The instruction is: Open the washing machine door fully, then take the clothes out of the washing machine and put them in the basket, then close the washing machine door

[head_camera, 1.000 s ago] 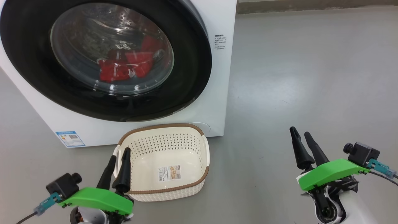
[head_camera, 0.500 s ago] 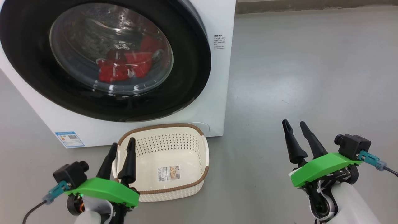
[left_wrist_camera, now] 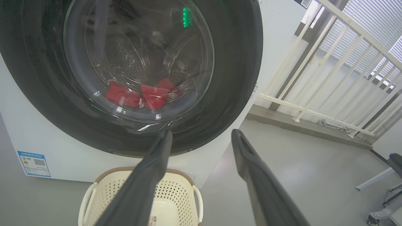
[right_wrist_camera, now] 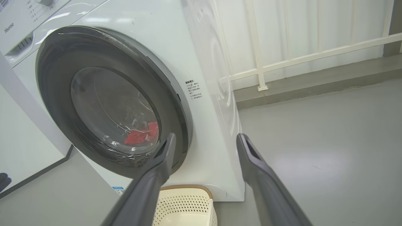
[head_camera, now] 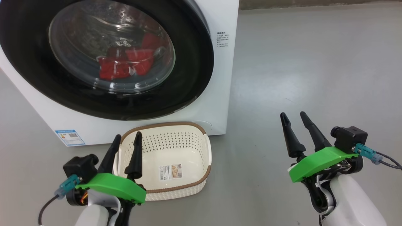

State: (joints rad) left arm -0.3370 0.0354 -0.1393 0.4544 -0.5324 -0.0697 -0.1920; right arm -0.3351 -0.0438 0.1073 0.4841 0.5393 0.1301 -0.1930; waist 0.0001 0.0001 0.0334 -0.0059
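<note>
The washing machine (head_camera: 220,78) stands white and boxy, with its round black-rimmed door (head_camera: 194,62) shut against the front. Red clothes (head_camera: 125,64) lie in the drum behind the glass, also seen as clothes (left_wrist_camera: 141,94) and clothes (right_wrist_camera: 139,135). The cream basket (head_camera: 163,124) sits on the floor just below the door and holds no clothes. My left gripper (head_camera: 128,135) is open, low over the basket's left rim. My right gripper (head_camera: 293,114) is open above the floor, right of the machine. Both point at the door (left_wrist_camera: 238,62) (right_wrist_camera: 56,94), with nothing between the fingers.
Grey floor (head_camera: 314,62) stretches to the right of the machine. A white railing (right_wrist_camera: 282,62) on a low kerb runs behind it. A pale panel (right_wrist_camera: 19,125) stands left of the machine. A wheeled stand's foot (left_wrist_camera: 380,216) shows at the far right.
Both grippers have risen and come forward towards the machine. The left one has shifted right over the basket's rim, the right one up and left. Both stay open.
</note>
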